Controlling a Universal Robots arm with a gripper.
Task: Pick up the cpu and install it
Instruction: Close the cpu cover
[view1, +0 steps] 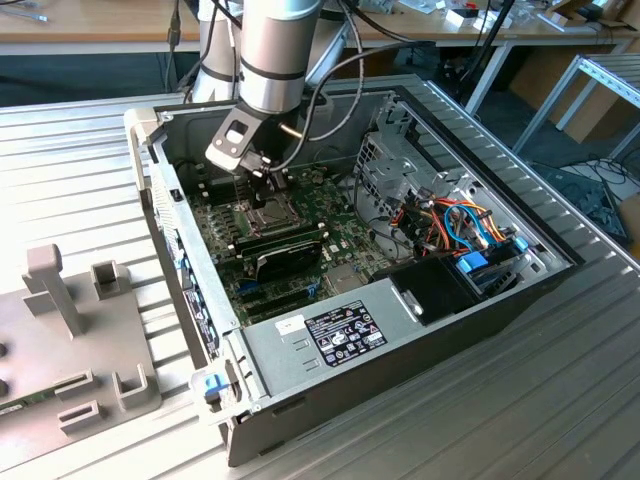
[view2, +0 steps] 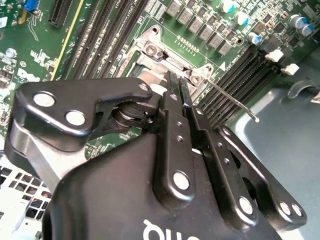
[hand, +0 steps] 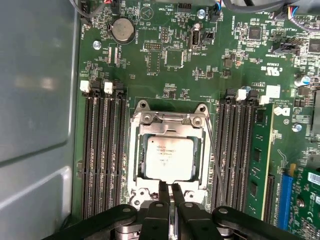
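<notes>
The cpu (hand: 167, 157), a small square chip with a pale metal top, lies flat in the socket's metal frame (hand: 168, 119) on the green motherboard (hand: 165, 55). My gripper (hand: 169, 186) hangs just above the frame's edge, beside one side of the chip, with its two black fingers pressed close together and nothing visible between them. In the second wrist view the gripper (view2: 175, 82) points down at the same frame (view2: 160, 55). The socket's thin wire lever (view2: 235, 102) stands raised and unlatched. In the exterior view the gripper (view1: 262, 182) is inside the open computer case, over the socket (view1: 272, 212).
Black memory slots (hand: 102, 150) flank the socket, and a green memory module (hand: 260, 150) sits on one side. The case wall (hand: 35, 100) is close by. A power supply (view1: 330, 335), drive cage (view1: 390, 160) and cables (view1: 460, 225) fill the case. A grey fixture (view1: 70, 340) stands at the exterior view's left.
</notes>
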